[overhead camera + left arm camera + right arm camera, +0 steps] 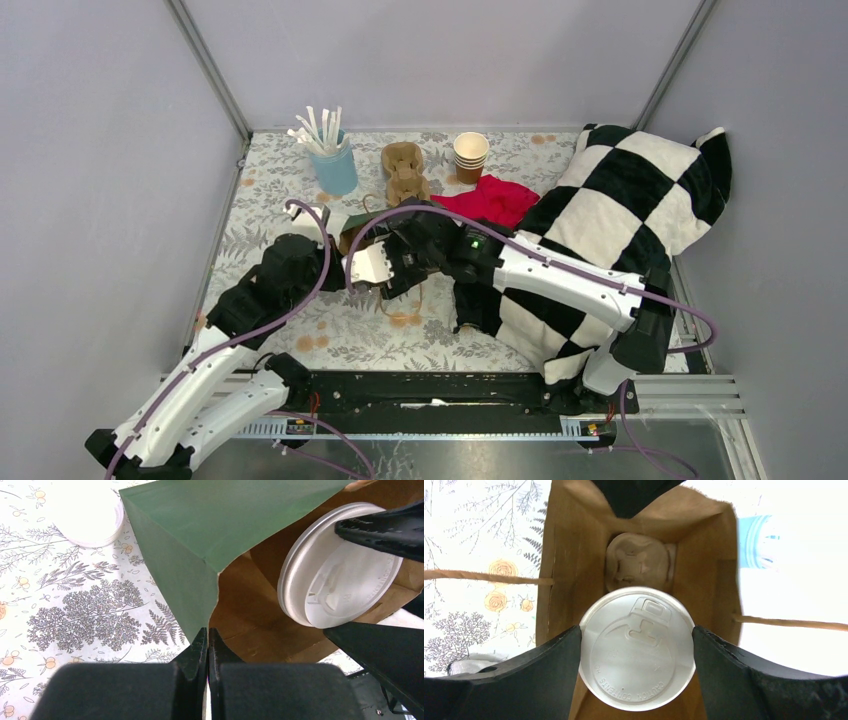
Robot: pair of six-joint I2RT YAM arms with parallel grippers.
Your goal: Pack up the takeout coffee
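The right gripper point(636, 636) clasps the takeout coffee point(638, 652) by its white lid, one finger on each side, and holds it in the open mouth of the paper bag point(704, 555). A second lid point(639, 562) shows deeper inside the bag. Embossed letters along the held lid's rim read "CAUTION CONTENTS"; the rest is too faint to read. The left gripper point(207, 639) is pinched tight on the bag's green edge.

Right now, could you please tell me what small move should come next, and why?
Probably ease the right pincer deeper into the paper bag: it grips the lidded coffee cup at the mouth, the left pincer pinches the bag's edge, with room inside.
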